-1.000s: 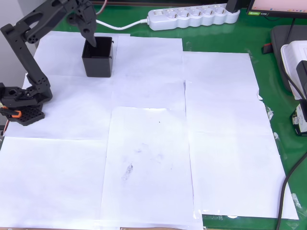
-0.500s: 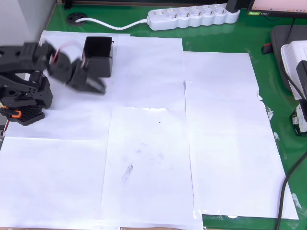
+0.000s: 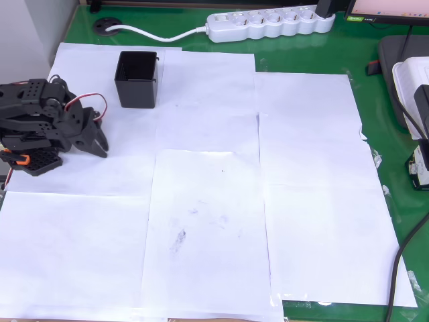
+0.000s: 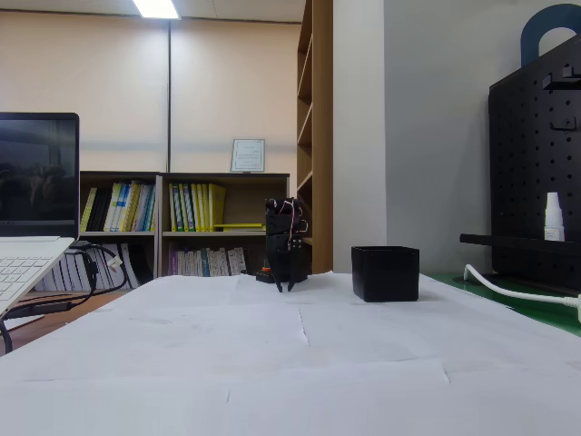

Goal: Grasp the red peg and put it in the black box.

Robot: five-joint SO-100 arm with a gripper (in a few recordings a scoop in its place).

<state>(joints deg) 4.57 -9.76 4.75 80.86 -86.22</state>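
The black box stands upright on the white paper at the upper left of the overhead view; in the fixed view the black box sits right of centre. Its inside looks dark, and the red peg is hidden or out of view. The black arm is folded back at the left edge. My gripper points down to the paper, well below and left of the box, with its fingers slightly apart and nothing held. In the fixed view my gripper hangs just above the table, left of the box.
White paper sheets cover a green table. A white power strip and its cable lie along the far edge. A laptop stands at the left of the fixed view, and a black pegboard at the right.
The arm has pulled away from the black box, swung down and left, and folded back to its base. The gripper, which was over the box, now rests low near the paper.
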